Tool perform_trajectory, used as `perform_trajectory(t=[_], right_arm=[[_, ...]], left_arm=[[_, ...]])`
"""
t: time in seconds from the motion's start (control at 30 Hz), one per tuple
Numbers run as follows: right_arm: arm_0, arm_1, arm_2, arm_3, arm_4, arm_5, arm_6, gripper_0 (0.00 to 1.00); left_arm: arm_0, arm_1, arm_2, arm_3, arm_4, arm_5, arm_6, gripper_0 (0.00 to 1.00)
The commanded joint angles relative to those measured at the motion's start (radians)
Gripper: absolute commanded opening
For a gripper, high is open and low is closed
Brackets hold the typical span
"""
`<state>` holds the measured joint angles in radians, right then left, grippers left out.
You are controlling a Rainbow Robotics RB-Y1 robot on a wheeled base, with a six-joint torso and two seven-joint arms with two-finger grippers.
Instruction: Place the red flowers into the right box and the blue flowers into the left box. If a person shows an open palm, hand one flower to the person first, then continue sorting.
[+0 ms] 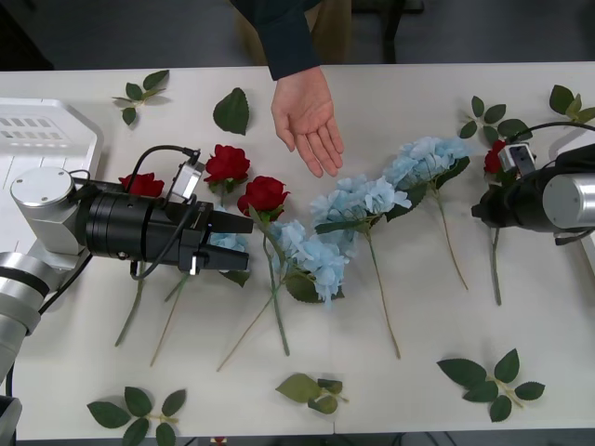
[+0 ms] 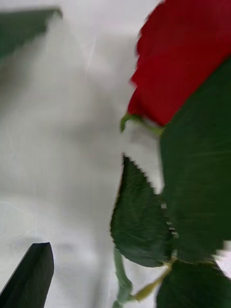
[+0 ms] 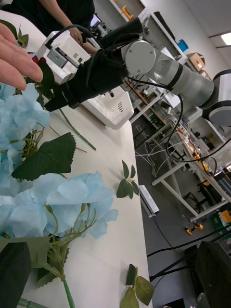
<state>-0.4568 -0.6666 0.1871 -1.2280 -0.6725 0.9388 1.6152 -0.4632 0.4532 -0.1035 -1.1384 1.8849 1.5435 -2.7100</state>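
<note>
Above the flowers: open palm.

light: bright, even | shadows: soft | right wrist view: heavily blurred

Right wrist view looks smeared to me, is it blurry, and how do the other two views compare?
Right wrist view: yes, soft and smeared; the red rose and its leaves have fuzzy, blocky edges. Front view: sharp, evenly lit, soft shadows beside the open palm and stems. Left wrist view: blue flowers up close are fairly clear, the room behind is bright.
</note>
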Motion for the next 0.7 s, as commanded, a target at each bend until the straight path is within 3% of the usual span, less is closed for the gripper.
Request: perform_trajectory(t=[0.03,0.1,0.13,0.17,0.2,0.5,0.7], right_arm=[[-0.054,0.018,0.048,0.015,0.007,-0.021,-0.058,0.58],[-0.054,0.018,0.048,0.013,0.001,-0.021,-0.061,0.31],[-0.054,0.018,0.048,0.013,0.001,-0.021,-0.061,0.23],[-0.053,0.018,0.048,0.015,-0.001,-0.021,-0.061,0.07],[-0.054,0.018,0.048,0.015,-0.002,-0.021,-0.060,0.00],[-0.054,0.018,0.020,0.010,-0.032,-0.018,-0.041,0.00],[-0.036,-0.019,-0.098,-0.088,-0.142,0.155,0.006,0.00]], left_arm=[[-0.034,0.032,-0.015,-0.006,0.002,0.003,0.005,1.00],[-0.035,0.032,-0.015,-0.006,0.000,0.003,0.005,1.00],[-0.035,0.032,-0.015,-0.006,0.002,0.003,0.005,1.00],[-0.035,0.030,-0.015,-0.006,0.000,0.003,0.005,1.00],[-0.034,0.032,-0.015,-0.006,0.000,0.003,0.005,1.00],[-0.035,0.032,-0.015,-0.006,0.002,0.003,0.005,1.00],[-0.035,0.032,-0.015,-0.006,0.000,0.003,0.005,1.00]])
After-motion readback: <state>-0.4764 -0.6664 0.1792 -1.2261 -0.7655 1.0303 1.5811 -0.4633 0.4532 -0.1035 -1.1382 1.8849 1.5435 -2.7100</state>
